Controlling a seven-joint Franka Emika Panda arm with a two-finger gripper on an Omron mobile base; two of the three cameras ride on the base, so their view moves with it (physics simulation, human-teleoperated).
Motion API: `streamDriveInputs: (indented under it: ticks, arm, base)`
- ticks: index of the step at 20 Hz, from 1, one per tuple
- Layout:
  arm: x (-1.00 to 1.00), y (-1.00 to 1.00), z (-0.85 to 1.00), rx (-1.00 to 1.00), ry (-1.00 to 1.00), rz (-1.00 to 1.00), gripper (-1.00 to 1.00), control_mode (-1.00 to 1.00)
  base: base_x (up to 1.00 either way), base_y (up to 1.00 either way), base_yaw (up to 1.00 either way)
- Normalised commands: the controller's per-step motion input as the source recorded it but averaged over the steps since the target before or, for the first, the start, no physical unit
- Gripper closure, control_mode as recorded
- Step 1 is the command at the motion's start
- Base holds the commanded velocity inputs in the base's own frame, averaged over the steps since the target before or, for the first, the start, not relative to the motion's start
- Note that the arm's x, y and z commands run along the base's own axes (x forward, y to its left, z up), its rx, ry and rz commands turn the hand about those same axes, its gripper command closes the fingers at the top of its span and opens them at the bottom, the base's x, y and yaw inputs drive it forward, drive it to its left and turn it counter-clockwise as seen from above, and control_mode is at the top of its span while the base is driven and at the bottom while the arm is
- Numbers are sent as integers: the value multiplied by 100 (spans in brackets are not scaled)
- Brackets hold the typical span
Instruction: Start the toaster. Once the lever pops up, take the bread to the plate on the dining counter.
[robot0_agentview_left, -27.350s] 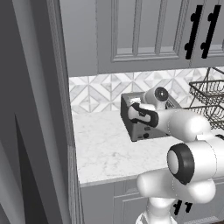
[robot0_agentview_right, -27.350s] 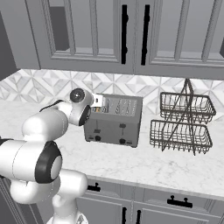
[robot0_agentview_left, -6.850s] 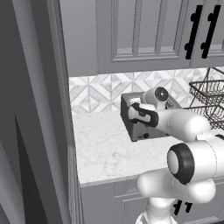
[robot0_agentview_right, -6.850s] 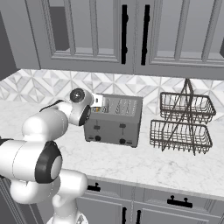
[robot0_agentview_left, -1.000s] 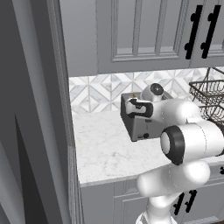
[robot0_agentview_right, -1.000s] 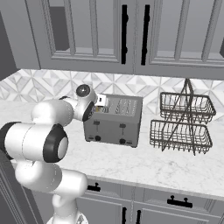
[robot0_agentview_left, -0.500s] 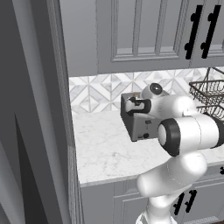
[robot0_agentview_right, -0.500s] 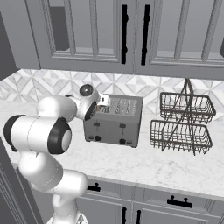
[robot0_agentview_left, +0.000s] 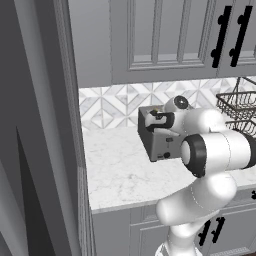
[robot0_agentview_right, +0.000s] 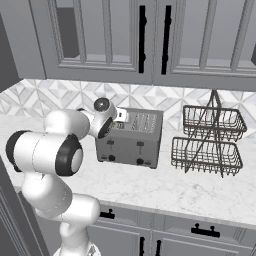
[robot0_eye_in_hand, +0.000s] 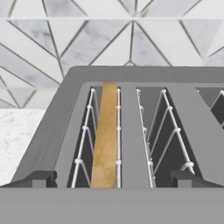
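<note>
So we're parked right over the toaster (robot0_agentview_right: 131, 137), which sits on the marble tabletop (robot0_agentview_right: 165, 192) against the tiled backsplash (robot0_eye_in_hand: 131, 39), with a two-tier wire basket rack (robot0_agentview_right: 207, 140) off to one side. From the hand view, the bread (robot0_eye_in_hand: 106, 135) is standing on edge in the left-hand slot, between the wire guides, toasted edge facing up at us, and the other slot looks empty. The gripper (robot0_eye_in_hand: 112, 181) hangs just above the near end of the toaster with its jaws spread wide and nothing between them, the two dark fingertips (robot0_eye_in_hand: 40, 178) poking up either side of the slots. Our read is we're at the pick-the-slice-out step, so the trick is lining up: the slice is off to the left of centre between the tips, meaning we'd want to slide the hand over until the bread sits midway, and check that the jaws will close on the slice's flat faces. Then go straight down along the slot so neither tip catches the wire guides or the slot rim, pinch on the faces, and lift vertically before swinging away. We can make out the lever from here, but the plate and dining counter are somewhere else.
</note>
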Motion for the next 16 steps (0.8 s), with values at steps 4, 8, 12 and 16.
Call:
streamDriveInputs:
  ticks: [4, 8, 12, 16]
  arm:
    - [1, 0, 0, 0, -1, 0, -100, -100]
    - [8, 0, 0, 0, 0, 0, -100, -100]
    - [21, 0, -1, 0, 0, 0, -100, -100]
    - [26, 0, -4, 0, 0, 0, -100, -100]
  base:
    - [0, 0, 0]
    - [0, 0, 0]
    - [0, 0, 0]
    - [0, 0, 0]
